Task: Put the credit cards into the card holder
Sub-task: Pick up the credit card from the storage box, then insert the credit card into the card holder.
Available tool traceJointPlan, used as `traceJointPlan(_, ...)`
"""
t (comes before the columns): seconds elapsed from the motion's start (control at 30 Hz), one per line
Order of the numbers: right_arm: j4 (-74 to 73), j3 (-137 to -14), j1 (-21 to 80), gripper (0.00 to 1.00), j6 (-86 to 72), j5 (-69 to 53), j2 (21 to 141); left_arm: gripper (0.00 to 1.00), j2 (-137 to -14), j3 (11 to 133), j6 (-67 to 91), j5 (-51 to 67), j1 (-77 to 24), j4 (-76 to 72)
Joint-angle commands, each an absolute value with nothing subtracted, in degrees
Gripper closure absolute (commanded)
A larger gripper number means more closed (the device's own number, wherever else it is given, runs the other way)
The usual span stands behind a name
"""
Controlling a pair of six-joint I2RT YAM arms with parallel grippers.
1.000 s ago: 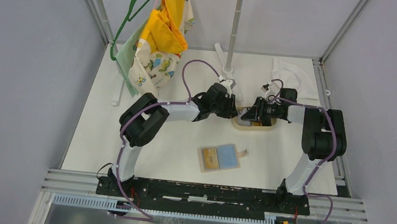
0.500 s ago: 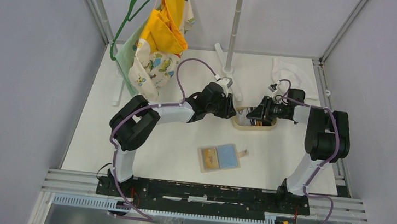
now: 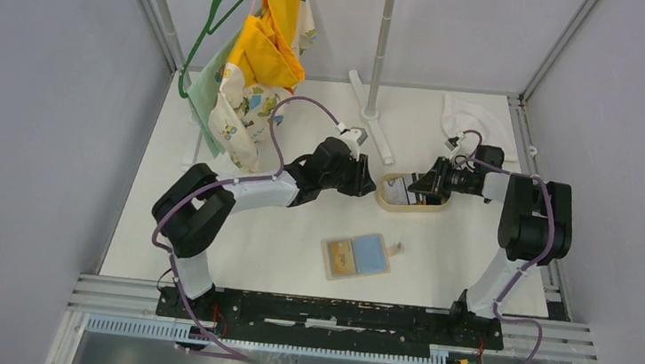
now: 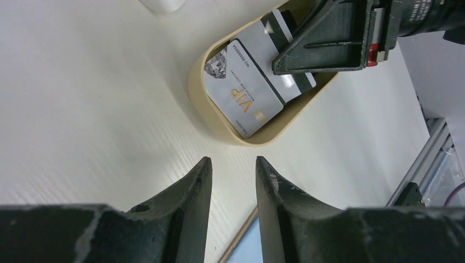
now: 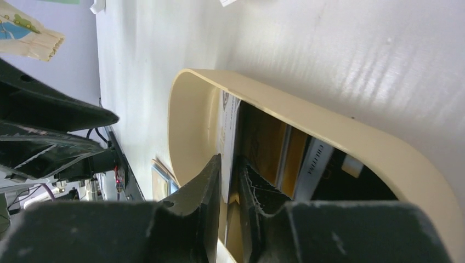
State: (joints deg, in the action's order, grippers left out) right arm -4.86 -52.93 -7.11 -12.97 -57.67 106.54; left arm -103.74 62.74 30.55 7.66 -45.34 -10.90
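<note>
Left tool [image 4: 233, 164] backed off the tray [image 4: 198, 90], half open, empty; right tool [image 5: 229, 163] narrowed round one of the credit cards [image 4: 247, 96] in it, grip unconfirmed. Pick step; next: lift clear, carry to card holder [image 3: 356, 257] lying open on bench [image 3: 278, 231].

A white table [image 3: 278, 231] fills the scene. Toward its near edge, about midway across, the card holder [image 3: 356, 257] lies open and flat. Its inside shows yellow-tan on the left and light blue on the right, and a small tab sticks out to the right. Farther back and slightly right sits an oval tan tray [image 3: 385, 204]. A white pole base [image 3: 377, 134] rests near the far edge. A crumpled white cloth [image 3: 472, 116] lies in the far right corner.
</note>
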Motion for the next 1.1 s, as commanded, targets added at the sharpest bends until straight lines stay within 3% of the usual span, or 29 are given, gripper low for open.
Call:
traceJointPlan(0.0, -5.6, -54.7, -8.1, 0.8, -11.1, -56.3, 104.1, 0.58, -97.1, 60.2, 30.3, 8.0, -45.2, -14.9)
traceJointPlan(0.17, -8.3, -55.6, -9.1, 0.99, -8.1, -54.3, 102.8, 0.53, -92.6, 56.3, 30.6, 8.6, -45.1, -16.4)
traceJointPlan(0.47, -12.4, -56.4, -11.0, 1.0, 2.8, -53.8, 90.9, 0.46, -79.0, 42.3, 35.2, 14.9, -45.1, -30.7)
traceJointPlan(0.6, -9.4, -54.8, -10.9, 1.0, 4.0, -61.3, 84.3, 0.45, -71.4, 28.4, 40.7, 19.6, -45.2, -48.2)
traceJointPlan(0.73, 3.4, -49.8, -8.4, 1.0, -3.1, -67.9, 75.2, 0.41, -65.6, 16.9, 46.0, 21.2, -45.2, -65.0)
traceJointPlan(1.07, 12.2, -38.2, 8.5, 1.0, 1.6, -79.7, 61.9, 0.31, -54.7, 9.7, 44.9, 17.5, -45.6, -66.2)
